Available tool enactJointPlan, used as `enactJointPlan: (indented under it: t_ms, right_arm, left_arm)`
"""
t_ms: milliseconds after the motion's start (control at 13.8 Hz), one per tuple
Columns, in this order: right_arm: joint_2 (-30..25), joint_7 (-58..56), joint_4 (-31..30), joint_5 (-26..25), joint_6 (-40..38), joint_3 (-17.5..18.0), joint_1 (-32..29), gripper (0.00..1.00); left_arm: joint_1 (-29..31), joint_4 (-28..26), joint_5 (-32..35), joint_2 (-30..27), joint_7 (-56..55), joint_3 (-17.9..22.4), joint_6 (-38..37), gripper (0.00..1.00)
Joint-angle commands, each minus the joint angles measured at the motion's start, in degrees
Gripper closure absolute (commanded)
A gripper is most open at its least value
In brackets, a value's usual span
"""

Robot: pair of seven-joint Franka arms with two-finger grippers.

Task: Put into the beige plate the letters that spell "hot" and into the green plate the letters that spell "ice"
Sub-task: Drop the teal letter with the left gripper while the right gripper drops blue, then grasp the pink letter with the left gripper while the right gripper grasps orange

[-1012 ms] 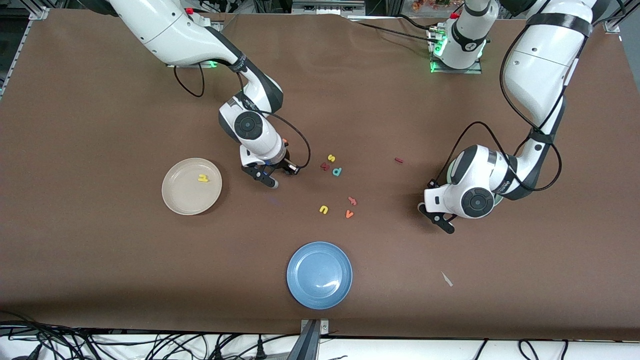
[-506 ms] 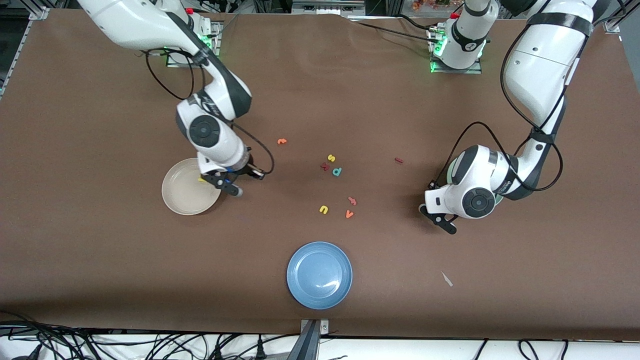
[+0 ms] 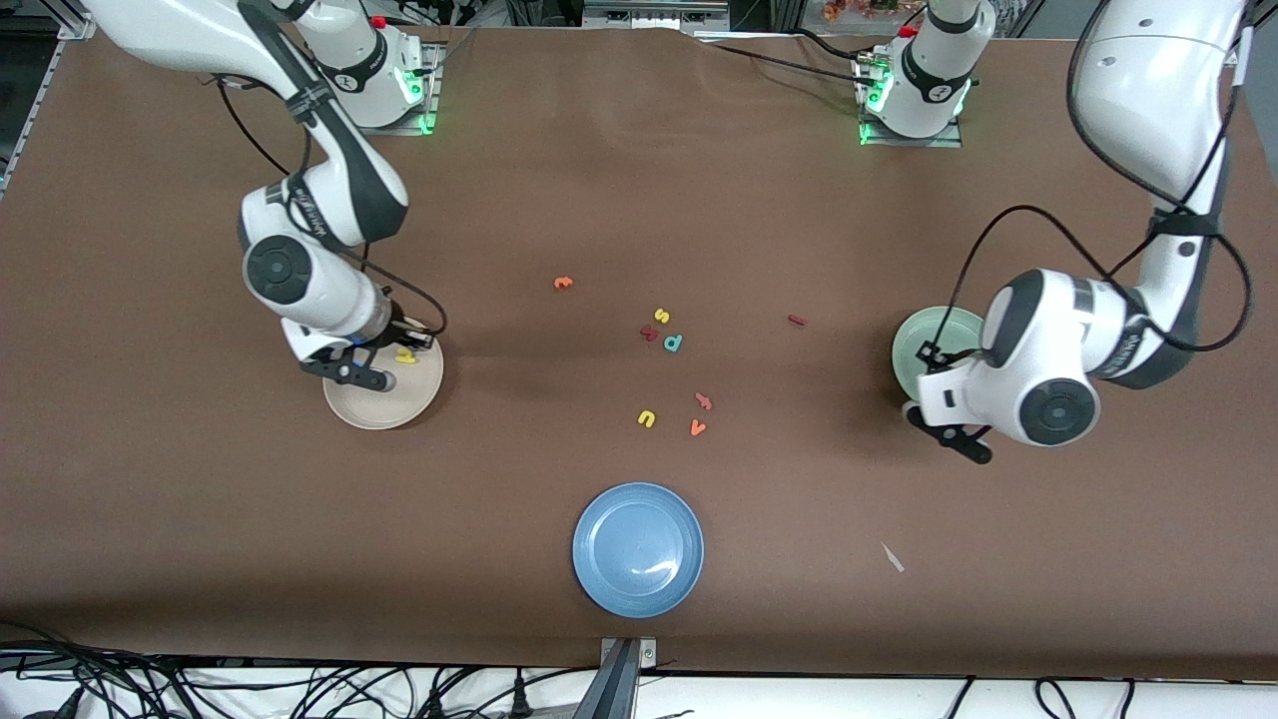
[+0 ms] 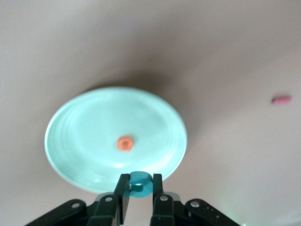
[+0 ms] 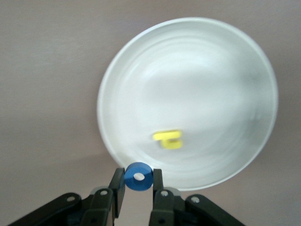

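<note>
My right gripper point(image 3: 371, 378) point(image 5: 138, 182) is shut on the blue o point(image 5: 138, 176), over the rim of the beige plate point(image 3: 399, 399) point(image 5: 211, 70). The yellow h point(image 3: 405, 355) point(image 5: 168, 139) lies in that plate. My left gripper point(image 3: 970, 448) point(image 4: 139, 188) is shut on the teal c point(image 4: 139, 183), over the rim of the green plate point(image 3: 919, 345) point(image 4: 84, 122). The orange e point(image 4: 125, 143) lies in the green plate. The dark red i point(image 3: 796, 321) point(image 4: 281, 100) rests on the table toward mid-table. A small orange letter point(image 3: 564, 283) that looks like the t lies alone.
A blue plate point(image 3: 638, 548) sits near the front edge. A cluster of loose letters lies mid-table: yellow s point(image 3: 661, 316), dark red k point(image 3: 649, 333), teal p point(image 3: 674, 344), yellow u point(image 3: 647, 418), orange v point(image 3: 697, 427) and a salmon letter point(image 3: 704, 401). A pale scrap point(image 3: 893, 557) lies near the front.
My right arm carried the blue o from mid-table to the beige plate's rim. My left arm swung toward its own end of the table, uncovering the green plate.
</note>
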Motion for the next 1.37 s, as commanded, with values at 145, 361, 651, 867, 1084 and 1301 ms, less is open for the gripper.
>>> enactJointPlan:
  t_ms: [145, 361, 651, 867, 1084, 1301]
  right_arm:
    - [-1.27, -1.81, -1.51, 0.07, 0.4, 1.28, -2.16, 0.37]
    - [-1.45, 0.2, -1.51, 0.85, 0.14, 1.55, -1.63, 0.37]
    - [-1.1, 9.69, -0.19, 8.05, 1.89, 1.37, 7.49, 0.36]
    - [1.0, 20.57, -0.1, 8.33, 6.19, 1.11, 13.47, 0.33]
    - [3.21, 29.55, -0.19, 8.07, 10.77, -0.47, 19.71, 0.33]
    - [3.82, 38.95, -0.28, 8.07, 11.39, -5.47, 26.13, 0.33]
  left_arm:
    - [3.35, -3.22, -0.95, 3.54, 0.51, 0.07, -0.54, 0.95]
    - [3.53, -3.13, -1.39, 3.9, -0.99, -0.01, -0.45, 0.35]
    - [3.27, -0.33, -6.02, -0.22, -10.09, -0.37, -1.06, 0.0]
    - [2.57, -0.05, -15.7, -1.73, -29.06, -0.54, -0.28, 0.0]
    - [-0.15, -2.06, -15.98, -1.73, -45.15, -3.34, 5.67, 0.0]
    - [-4.54, -10.31, -15.8, -2.6, -57.91, -3.79, 18.58, 0.01]
